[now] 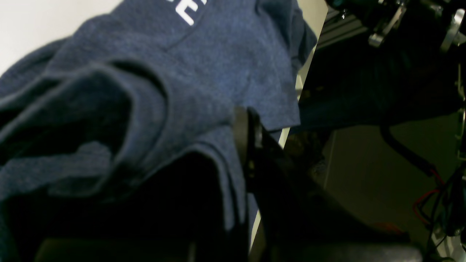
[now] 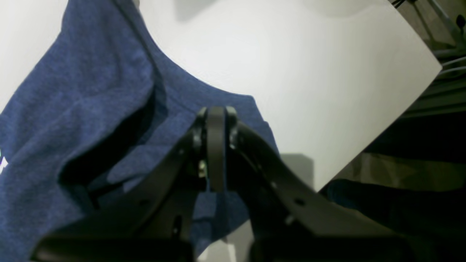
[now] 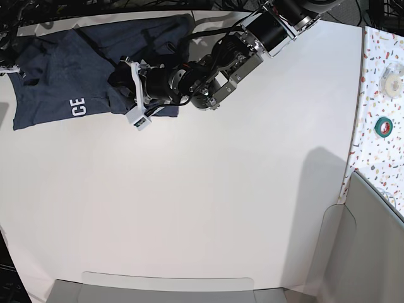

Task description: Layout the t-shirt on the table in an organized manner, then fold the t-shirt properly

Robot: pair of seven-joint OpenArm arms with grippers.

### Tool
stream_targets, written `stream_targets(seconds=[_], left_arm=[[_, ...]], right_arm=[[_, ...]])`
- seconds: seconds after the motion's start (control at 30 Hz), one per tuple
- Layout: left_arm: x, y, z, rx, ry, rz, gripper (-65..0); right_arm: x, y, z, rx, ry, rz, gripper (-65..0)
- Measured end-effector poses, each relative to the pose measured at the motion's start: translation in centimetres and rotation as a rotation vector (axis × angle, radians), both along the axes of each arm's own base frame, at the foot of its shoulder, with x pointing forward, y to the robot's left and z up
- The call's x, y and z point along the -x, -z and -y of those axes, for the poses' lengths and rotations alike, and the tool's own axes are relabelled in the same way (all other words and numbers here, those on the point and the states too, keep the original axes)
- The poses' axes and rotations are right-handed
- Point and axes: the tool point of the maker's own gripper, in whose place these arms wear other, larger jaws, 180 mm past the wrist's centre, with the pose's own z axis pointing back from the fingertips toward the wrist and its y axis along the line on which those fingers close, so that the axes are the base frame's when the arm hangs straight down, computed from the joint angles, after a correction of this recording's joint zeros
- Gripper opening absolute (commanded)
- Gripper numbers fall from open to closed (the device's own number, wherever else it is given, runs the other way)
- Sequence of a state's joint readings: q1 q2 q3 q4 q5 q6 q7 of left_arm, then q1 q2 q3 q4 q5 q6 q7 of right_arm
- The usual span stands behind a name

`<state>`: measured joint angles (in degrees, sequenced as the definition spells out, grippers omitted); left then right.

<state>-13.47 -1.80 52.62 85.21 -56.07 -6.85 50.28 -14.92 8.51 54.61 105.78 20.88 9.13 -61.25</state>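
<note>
The left end effector, not the right [image 2: 215,145], pinches the rumpled navy-blue heathered cotton t-shirt [image 3: 63,72] on the plain white counter [image 3: 208,202].

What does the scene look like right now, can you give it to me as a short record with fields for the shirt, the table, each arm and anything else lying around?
garment: t-shirt, dark navy, rumpled, white letters "CE" showing
location: far left corner of the table, partly raised off it
left gripper: fingers shut on a fold of the t-shirt
right gripper: fingers shut and empty above the t-shirt
fold status: not yet laid flat or folded
other items: green tape roll and white tape roll on the speckled strip at the right
</note>
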Motion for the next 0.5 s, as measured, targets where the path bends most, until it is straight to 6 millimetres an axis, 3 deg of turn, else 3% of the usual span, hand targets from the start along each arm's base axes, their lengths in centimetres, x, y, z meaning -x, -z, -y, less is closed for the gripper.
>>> stream_targets(seconds=[0.2, 0.4, 0.5], left_arm=[[0.26, 0.09, 0.08, -0.001, 0.006, -0.002, -62.5], [0.25, -0.01, 0.11, 0.003, 0.007, -0.003, -40.0], [-0.13, -0.26, 0.21, 0.019, -0.012, 0.005, -31.9]], right_arm=[[0.06, 0.32, -0.33, -0.01, 0.003, 0.003, -65.0], [0.07, 0.33, -0.35, -0.011, 0.003, 0.002, -65.0], [0.06, 0.33, -0.34, -0.011, 0.003, 0.003, -65.0]])
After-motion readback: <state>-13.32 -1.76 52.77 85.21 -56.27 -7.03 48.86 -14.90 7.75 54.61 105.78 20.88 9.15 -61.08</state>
